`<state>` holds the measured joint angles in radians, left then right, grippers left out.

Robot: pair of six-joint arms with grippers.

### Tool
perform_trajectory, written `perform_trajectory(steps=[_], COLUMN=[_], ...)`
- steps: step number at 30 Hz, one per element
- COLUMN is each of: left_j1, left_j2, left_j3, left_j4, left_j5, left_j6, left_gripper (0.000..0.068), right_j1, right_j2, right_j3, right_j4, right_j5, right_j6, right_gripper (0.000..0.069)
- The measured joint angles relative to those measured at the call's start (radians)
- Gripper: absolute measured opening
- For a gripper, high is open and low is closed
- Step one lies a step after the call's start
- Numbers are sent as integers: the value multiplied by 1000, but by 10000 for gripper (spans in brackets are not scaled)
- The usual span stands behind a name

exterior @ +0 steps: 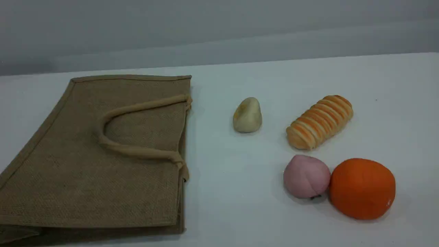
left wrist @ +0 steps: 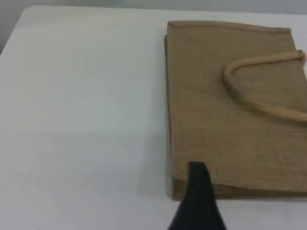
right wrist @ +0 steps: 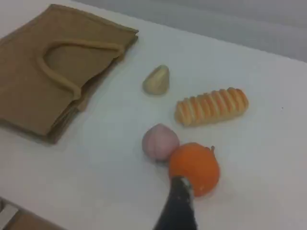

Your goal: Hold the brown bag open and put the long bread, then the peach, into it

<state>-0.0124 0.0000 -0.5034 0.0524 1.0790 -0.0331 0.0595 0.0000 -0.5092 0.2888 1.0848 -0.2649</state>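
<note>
While the tan jute bag (exterior: 85, 178) lies flat at lower left, the ribbed golden loaf (exterior: 319, 121) and pink peach (exterior: 306, 176) sit right; left gripper (left wrist: 197, 191) and right gripper (right wrist: 180, 194) gape empty.

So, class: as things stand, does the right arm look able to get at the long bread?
Probably yes. The long bread lies bare on the table, apart from the peach, the orange ball and the pale lump; nothing covers it, and the right gripper hovers on that side.
</note>
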Motion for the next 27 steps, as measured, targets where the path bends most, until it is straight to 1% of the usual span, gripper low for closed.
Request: perform_trajectory(steps=[19,22,25,27], left_j1=[0,0,0,0], left_j2=[0,1,27,55], left_j3=[0,0,-8,-27], left_j4=[0,1,28,31], left_j5=[0,0,-3,-18], left_j6=[0,-2,-46,-70], left_gripper=[492,492,492,492], right_j1=[0,0,0,0], right_j2=[0,0,0,0], right_j3=[0,0,-9,-22], right_j4=[0,-1,-5,-2], right_j5=[0,-6,-27,-48], right_j6=[0,20,48,65], right_gripper=[549,549,549,549])
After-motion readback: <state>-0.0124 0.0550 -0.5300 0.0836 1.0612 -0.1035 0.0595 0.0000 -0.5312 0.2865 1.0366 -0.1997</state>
